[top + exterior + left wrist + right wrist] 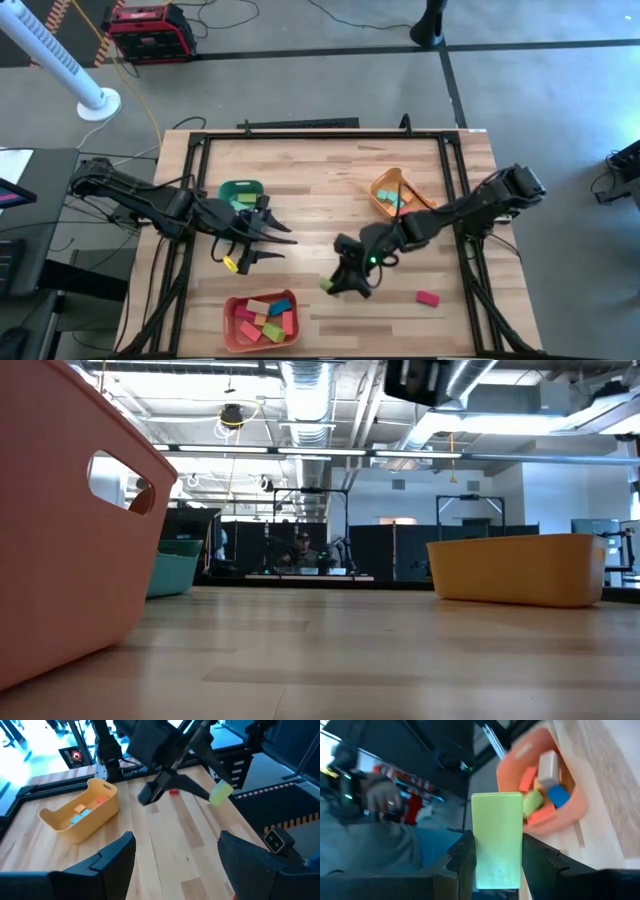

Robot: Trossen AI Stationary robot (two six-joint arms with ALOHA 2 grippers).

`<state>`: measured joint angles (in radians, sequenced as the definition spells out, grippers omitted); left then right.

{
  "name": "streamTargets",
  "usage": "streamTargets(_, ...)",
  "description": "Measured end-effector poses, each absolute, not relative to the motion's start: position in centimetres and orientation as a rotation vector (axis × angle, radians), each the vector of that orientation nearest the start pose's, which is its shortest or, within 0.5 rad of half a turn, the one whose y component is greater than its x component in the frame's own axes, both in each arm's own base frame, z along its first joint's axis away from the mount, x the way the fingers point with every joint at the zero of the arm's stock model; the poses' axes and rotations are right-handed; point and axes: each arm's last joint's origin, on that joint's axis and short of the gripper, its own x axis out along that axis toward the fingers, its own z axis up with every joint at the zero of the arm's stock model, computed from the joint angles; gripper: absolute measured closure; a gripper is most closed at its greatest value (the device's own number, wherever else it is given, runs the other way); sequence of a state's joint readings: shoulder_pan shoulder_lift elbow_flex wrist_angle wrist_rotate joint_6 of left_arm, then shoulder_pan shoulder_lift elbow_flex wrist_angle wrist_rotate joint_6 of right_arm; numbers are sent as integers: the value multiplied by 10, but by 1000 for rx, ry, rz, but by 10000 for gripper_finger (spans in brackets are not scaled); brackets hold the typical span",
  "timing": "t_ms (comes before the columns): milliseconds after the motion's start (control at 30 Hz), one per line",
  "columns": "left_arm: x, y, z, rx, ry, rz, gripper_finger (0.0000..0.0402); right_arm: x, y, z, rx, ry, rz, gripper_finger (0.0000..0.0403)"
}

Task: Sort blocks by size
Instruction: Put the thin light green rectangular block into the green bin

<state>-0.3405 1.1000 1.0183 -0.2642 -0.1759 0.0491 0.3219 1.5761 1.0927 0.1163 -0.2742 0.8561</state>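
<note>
A light green block [497,835] hangs above the table in my right gripper [335,282], which is shut on it near the table's middle front. Beside it, toward the near left, stands the salmon tray [262,318], holding several blocks. The yellow-orange tray [395,192] holds a few small blocks, and the green tray [240,193] stands at the far left. A pink block [428,298] lies flat on the table at the near right. My left gripper [285,246] hovers open beside the green tray, with nothing between its fingers [120,855]. My right gripper pinches the green block's two long sides [476,855] between its two fingers. The block lies along the fingers, and its free end [497,802] sticks out past their tips. The fingers slant down toward the table's near left. The block is lifted clear [220,792].
Black frame rails [320,135] run along the table's far, left and right edges. Bare wood lies between the trays in the table's middle [320,210]. In the low view the salmon tray [60,510] stands close on the left and the yellow-orange tray [520,568] on the right.
</note>
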Motion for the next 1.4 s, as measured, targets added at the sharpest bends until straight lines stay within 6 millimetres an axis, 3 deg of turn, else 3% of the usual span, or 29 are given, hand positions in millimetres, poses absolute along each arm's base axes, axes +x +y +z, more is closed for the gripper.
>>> streamTargets(300,237,-81,341,194,327,-202,131,349,83,285,913,460,371,240)
streamTargets(467,246,-86,338,231,295,-215,137,353,71,288,934,420,369,240)
streamTargets(933,251,-86,342,285,227,-211,161,353,69,288,954,427,372,239)
streamTargets(1233,275,-93,324,292,247,-225,162,353,68,288,962,423,363,239)
streamTargets(1400,278,-95,327,289,198,-235,162,353,67,288,964,423,358,239)
